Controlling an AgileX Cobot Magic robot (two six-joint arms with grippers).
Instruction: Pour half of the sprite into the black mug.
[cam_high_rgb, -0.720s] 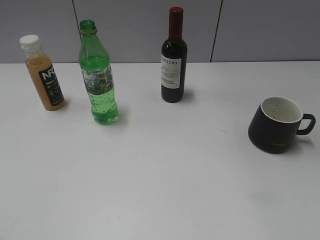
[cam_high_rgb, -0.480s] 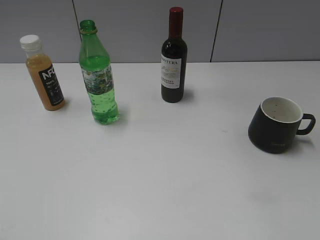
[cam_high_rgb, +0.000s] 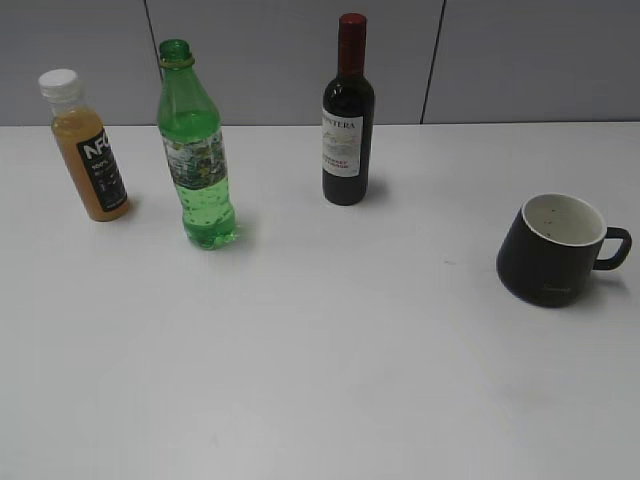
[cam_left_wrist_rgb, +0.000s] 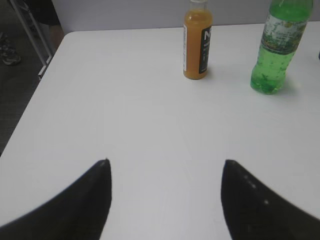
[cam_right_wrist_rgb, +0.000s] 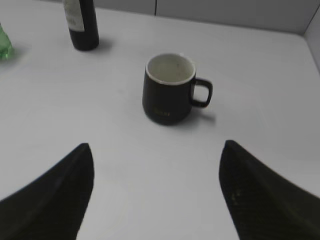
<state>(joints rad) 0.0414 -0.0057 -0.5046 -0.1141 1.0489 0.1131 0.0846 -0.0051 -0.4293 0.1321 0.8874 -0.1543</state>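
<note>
The sprite (cam_high_rgb: 198, 150), a tall green bottle with a green cap on its neck, stands upright at the back left of the white table; it also shows in the left wrist view as the sprite (cam_left_wrist_rgb: 278, 49), far ahead and to the right. The black mug (cam_high_rgb: 553, 250), white inside, sits upright at the right with its handle pointing right, and the black mug (cam_right_wrist_rgb: 169, 88) lies straight ahead in the right wrist view. My left gripper (cam_left_wrist_rgb: 166, 162) is open over bare table. My right gripper (cam_right_wrist_rgb: 156, 145) is open, short of the mug. Neither arm shows in the exterior view.
An orange juice bottle (cam_high_rgb: 86, 148) with a white cap stands left of the sprite. A dark wine bottle (cam_high_rgb: 348, 115) with a red top stands at the back centre. The table's left edge (cam_left_wrist_rgb: 37, 95) drops to the floor. A grey wall runs behind the table.
</note>
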